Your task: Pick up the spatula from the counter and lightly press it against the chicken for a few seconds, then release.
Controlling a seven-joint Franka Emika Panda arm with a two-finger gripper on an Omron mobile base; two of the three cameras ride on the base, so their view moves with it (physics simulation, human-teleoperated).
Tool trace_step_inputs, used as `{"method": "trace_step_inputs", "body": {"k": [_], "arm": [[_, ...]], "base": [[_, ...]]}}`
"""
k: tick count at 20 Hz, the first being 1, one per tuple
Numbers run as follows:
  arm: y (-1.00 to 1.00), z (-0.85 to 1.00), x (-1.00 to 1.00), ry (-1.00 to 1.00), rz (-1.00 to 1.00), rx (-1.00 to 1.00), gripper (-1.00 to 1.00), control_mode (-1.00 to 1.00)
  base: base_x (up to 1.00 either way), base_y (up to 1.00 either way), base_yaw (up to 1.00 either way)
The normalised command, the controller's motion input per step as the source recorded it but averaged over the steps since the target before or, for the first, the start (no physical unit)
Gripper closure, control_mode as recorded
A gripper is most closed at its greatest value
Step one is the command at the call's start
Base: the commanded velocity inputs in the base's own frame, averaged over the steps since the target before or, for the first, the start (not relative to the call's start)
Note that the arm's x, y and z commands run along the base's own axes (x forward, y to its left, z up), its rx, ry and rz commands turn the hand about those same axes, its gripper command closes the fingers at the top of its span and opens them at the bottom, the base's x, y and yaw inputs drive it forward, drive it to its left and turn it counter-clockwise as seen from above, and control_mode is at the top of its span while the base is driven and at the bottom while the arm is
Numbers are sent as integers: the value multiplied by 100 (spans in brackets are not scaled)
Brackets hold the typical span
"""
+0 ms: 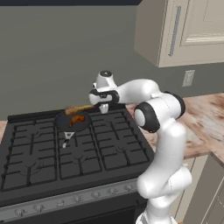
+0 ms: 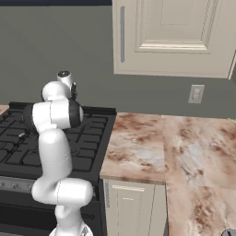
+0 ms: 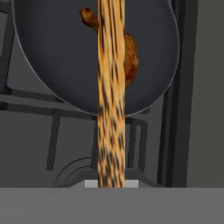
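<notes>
1. Reaches from the lower right of the left base view, up and left over the stove [image 1: 43, 162], to just above frame centre.
2. Holds the spatula [image 1: 78, 107] in the end effector [image 1: 101, 107], clamped tight on the handle end.
3. Points the spatula left from the end effector, roughly level, out over the pan [image 1: 61, 121] at centre-left of frame.
4. Carries the orange-brown blade end over the chicken [image 1: 78, 119]; cannot tell from this view whether touching or just above.
5. Sits the pan on a rear burner grate, with the pan handle [image 1: 67, 139] pointing toward the bottom of frame.
6. In the hand view, shows the spatula [image 3: 111, 109] as a mottled orange strip from bottom centre to top centre, crossing the dark pan [image 3: 52, 52].
7. Overlaps the middle of the chicken [image 3: 130, 57], upper middle of the hand view; leaves a small brown end sticking out on the spatula's left near the top edge.
8. In the right base view, puts the arm at lower left in front of the stove [image 2: 92, 138], with the marbled worktop [image 2: 152, 143] at centre and right.
9. Above that, a cream cabinet [image 2: 175, 32] along the top and a wall outlet [image 2: 196, 93] right of centre.
</notes>
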Motion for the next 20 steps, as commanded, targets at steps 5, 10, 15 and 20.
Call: {"method": "trace_step_inputs", "body": {"k": [5,10,15,20], "arm": [[-22,33,-39,0,-33,26,100,-100],[-22,16,-38,0,-41,15,100,-100],[-21,16,-41,2,-42,11,100,-100],[-18,51,-35,10,-36,22,100,-100]], "base": [[0,0,0],[0,0,0],[0,0,0],[0,0,0]]}}
